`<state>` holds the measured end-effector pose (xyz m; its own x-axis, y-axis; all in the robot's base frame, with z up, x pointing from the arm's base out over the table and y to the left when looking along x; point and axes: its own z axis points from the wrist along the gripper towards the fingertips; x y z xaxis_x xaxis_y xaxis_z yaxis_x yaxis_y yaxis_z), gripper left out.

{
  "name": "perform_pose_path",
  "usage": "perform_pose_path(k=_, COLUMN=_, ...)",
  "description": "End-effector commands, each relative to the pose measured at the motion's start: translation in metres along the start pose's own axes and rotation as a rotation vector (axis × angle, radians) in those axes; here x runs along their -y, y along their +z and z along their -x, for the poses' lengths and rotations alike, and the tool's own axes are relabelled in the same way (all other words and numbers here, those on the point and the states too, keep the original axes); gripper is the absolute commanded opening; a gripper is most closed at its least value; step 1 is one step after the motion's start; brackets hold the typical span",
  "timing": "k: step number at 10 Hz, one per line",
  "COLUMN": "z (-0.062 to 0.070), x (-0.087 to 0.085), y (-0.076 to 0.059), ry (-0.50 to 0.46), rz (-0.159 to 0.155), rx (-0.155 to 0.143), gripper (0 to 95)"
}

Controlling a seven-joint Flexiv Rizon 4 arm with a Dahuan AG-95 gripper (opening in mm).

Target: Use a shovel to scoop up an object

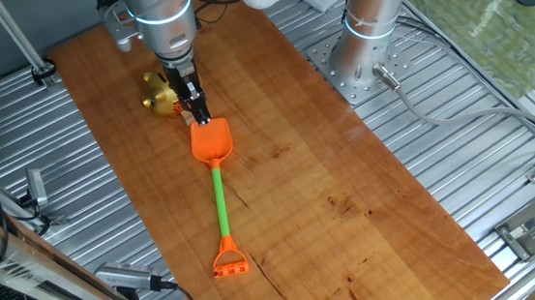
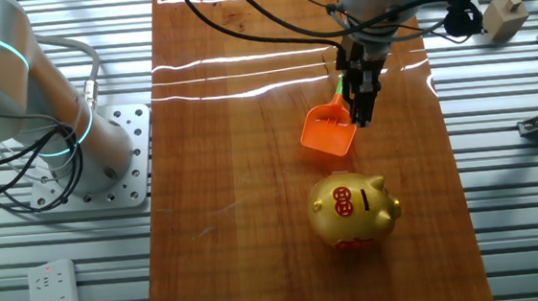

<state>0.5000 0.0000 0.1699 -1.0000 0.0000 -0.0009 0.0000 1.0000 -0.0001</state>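
Your gripper [image 1: 199, 112] hangs over the blade end of the shovel [image 1: 217, 179], which lies flat on the table [image 1: 351, 211] with its loop end away from the piggy bank [image 2: 353, 209], probably lining up to take the tool. You can't tell whether its fingers are closed, but they are clear of the blade. A wooden block sits off the table, to one side; the scoop looks empty.
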Motion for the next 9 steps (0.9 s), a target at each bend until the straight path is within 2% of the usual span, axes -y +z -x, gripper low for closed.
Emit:
perform_pose_path(k=1, z=0.0, x=0.0, y=-0.0001, ry=-0.236, rz=-0.004, rx=0.054, gripper=0.0)
perform_pose_path(k=9, z=-0.0006, x=-0.0006, y=-0.002, ry=-0.234, rz=-0.008, rx=0.05, gripper=0.0)
